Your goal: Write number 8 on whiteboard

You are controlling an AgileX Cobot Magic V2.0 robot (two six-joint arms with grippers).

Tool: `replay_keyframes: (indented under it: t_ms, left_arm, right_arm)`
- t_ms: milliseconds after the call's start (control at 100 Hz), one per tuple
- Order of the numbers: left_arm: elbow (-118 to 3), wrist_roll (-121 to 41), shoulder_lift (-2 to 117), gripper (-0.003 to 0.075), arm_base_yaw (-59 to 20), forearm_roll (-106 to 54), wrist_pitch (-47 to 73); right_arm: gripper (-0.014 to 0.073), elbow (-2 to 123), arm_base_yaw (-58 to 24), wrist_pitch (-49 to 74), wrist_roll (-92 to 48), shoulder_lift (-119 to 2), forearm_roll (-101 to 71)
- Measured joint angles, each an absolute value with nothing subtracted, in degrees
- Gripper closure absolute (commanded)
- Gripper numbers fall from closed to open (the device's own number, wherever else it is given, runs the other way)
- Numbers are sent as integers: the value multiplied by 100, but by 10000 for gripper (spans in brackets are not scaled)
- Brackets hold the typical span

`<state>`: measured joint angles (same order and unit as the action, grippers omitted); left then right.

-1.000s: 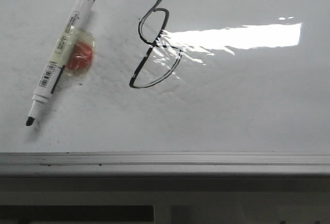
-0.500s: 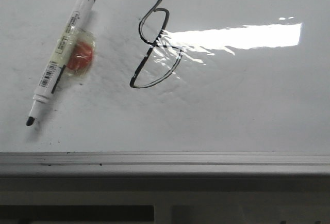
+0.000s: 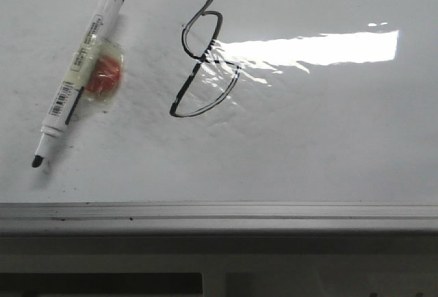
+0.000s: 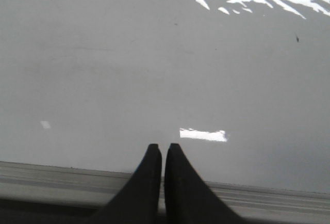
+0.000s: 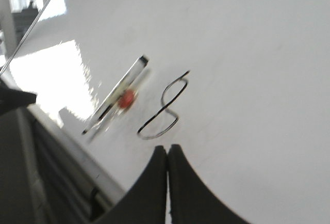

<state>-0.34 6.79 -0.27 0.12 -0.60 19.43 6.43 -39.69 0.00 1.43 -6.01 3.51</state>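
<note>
A thin black slanted number 8 [image 3: 203,61] is drawn on the whiteboard [image 3: 328,139], beside the glare patch. It also shows in the right wrist view [image 5: 166,108]. A white marker [image 3: 76,74] with a black tip lies uncapped on the board to the left of the figure, with a red blob taped to it. It shows blurred in the right wrist view [image 5: 116,102]. My right gripper [image 5: 168,148] is shut and empty, above the board near the figure. My left gripper [image 4: 162,147] is shut and empty, over a bare part of the board [image 4: 154,69] near its rail.
The grey metal edge rail [image 3: 219,216] runs along the board's near side; it also shows in the left wrist view [image 4: 268,195]. A bright glare patch [image 3: 315,47] lies right of the figure. Below the rail is a dark gap.
The whole front view has shifted a few pixels to the left. The marker and the figure keep their places on the board.
</note>
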Motion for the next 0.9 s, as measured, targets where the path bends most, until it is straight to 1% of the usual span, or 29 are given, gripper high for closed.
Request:
replay_keyframes:
  t_ms: [70,130,220,300,400,650,770,900]
  left_arm:
    - [-34,679,-27,741,12,-60,1943]
    - [-34,679,-27,741,12,-60,1943]
    - [-34,679,-27,741,12,-60,1952]
    - [-34,679,-27,741,12,-60,1952]
    - [-34,679,-27,741,12,-60,1952]
    - [-34,679,-27,741,12,-60,1952]
    - [-34,679,-27,741,12,-60,1952]
    - [-34,679,-27,741,12,-60,1952]
  right_arm:
    - [657,143,-3454,-1183,143,-601,353]
    - [657,-58,-3004,-1774,143,-601,363]
    - [657,-58,-2259,-2147,143,-597,363]
    - [657,-58,-1684,-2215,143,-587,363]
    - [657,-58,-1012,-1901,143,-491,353]
    - [657,-58,350,-276,250,34,341]
    - [657,-58,752,315,250,55,341]
    - [657,-58,844,983,250,63,341]
